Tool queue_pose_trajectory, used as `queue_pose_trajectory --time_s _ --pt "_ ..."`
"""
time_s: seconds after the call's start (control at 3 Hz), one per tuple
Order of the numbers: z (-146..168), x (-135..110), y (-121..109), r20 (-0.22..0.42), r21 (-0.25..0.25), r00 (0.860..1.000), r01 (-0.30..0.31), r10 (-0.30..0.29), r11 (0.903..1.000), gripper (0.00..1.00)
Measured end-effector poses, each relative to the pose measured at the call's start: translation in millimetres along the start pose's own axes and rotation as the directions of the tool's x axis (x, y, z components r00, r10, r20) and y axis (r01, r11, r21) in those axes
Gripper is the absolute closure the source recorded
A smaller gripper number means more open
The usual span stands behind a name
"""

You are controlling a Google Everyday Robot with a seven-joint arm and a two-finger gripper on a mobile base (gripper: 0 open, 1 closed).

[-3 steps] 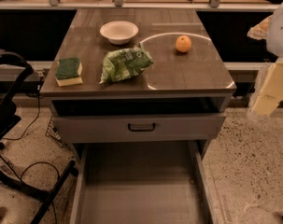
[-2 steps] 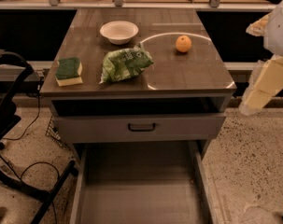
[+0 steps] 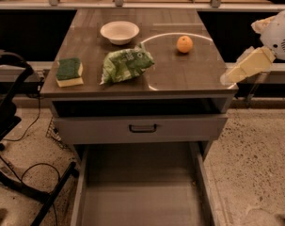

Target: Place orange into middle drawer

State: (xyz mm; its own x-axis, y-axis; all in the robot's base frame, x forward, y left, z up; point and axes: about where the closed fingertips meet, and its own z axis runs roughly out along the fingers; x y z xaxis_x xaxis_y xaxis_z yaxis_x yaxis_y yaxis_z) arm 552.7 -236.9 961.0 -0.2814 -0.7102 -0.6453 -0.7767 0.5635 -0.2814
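Note:
The orange (image 3: 184, 44) sits on the grey counter top (image 3: 179, 79) at the back right, inside a pale ring mark. My gripper (image 3: 237, 72) hangs at the counter's right edge, to the right of the orange and a little nearer the camera; it is apart from the orange and carries nothing that shows. The middle drawer (image 3: 142, 197) is pulled out at the bottom of the view, with a bare grey floor and low side walls. It lies below the grey drawer front with the black handle (image 3: 142, 128).
A white bowl (image 3: 119, 32) stands at the back of the counter. A green bag (image 3: 127, 65) lies in the middle and a green-and-yellow sponge (image 3: 69, 71) at the left. A black frame (image 3: 10, 126) and cables stand on the floor at the left.
My gripper has moved left, from beside the cabinet to the counter's right edge. The orange and the other things have not moved.

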Motion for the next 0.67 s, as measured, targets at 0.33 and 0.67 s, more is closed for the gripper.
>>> queue_pose_trajectory --time_s 0.33,0.67 --pt "49.4 -15.9 -61.3 0.267 0.062 0.955 -0.152 0.131 0.9864 0.00" --pt "75.0 -39.9 -108.4 0.399 0.140 0.904 -0.223 0.151 0.9646 0.00"
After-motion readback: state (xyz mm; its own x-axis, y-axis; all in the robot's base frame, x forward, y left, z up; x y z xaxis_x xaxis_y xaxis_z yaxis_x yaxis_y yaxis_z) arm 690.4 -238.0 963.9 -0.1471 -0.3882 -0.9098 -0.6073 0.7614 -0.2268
